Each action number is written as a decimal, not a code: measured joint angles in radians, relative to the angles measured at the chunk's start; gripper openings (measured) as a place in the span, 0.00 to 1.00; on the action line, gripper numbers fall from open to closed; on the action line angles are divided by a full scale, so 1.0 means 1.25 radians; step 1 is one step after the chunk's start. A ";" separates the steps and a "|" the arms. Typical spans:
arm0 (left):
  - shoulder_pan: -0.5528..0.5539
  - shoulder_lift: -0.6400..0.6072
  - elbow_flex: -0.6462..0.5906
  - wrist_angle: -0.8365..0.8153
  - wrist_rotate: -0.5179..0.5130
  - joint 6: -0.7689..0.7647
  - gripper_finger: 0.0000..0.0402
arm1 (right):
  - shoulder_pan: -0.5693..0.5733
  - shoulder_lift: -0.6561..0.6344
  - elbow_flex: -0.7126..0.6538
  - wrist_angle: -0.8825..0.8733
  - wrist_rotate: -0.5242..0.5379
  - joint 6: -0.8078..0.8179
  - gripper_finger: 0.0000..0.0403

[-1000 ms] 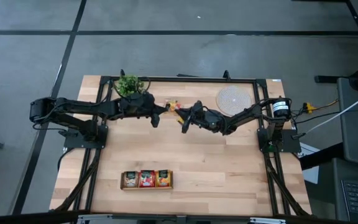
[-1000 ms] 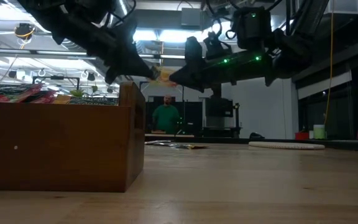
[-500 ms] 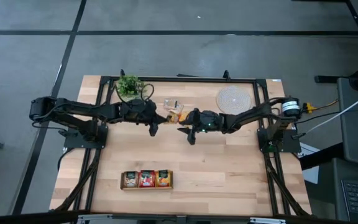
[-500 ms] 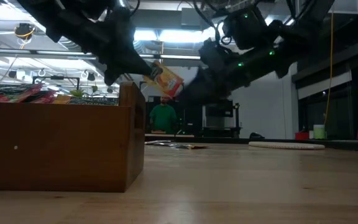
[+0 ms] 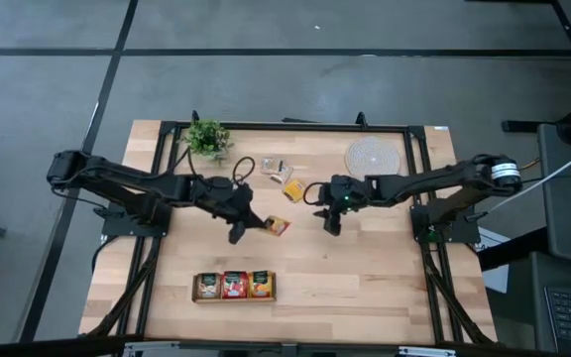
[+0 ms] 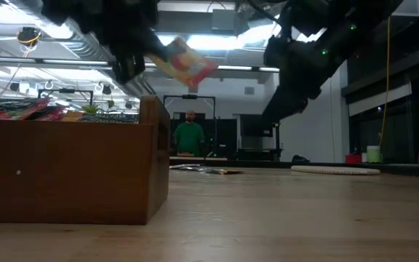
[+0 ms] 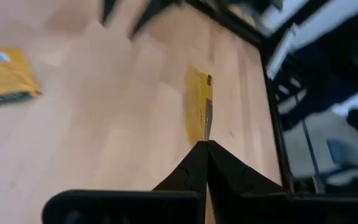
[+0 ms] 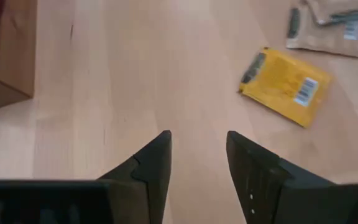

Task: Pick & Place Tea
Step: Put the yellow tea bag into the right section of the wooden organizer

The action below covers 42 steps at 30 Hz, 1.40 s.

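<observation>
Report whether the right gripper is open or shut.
Open: the right gripper shows a clear gap between its fingers, holding nothing above the bare table.

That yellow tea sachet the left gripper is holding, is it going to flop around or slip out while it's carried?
The yellow tea sachet looks thin and flat, pinched by one edge in the shut left gripper, so it probably weighs very little and may sag or flutter. Seen from table height it hangs tilted, hinting at some flex. With so little of it gripped, it could twist or slip if swung fast.
</observation>
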State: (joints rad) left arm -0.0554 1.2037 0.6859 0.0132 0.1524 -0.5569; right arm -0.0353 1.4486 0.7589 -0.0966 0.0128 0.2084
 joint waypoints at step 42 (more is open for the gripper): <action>-0.148 0.380 0.386 -0.475 0.306 0.057 0.01 | 0.000 -0.020 0.000 -0.034 -0.005 0.082 0.38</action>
State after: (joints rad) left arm -0.2405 1.6792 1.1683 -0.5811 0.5350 -0.4860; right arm -0.0357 1.4235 0.7589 -0.1390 0.0063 0.3103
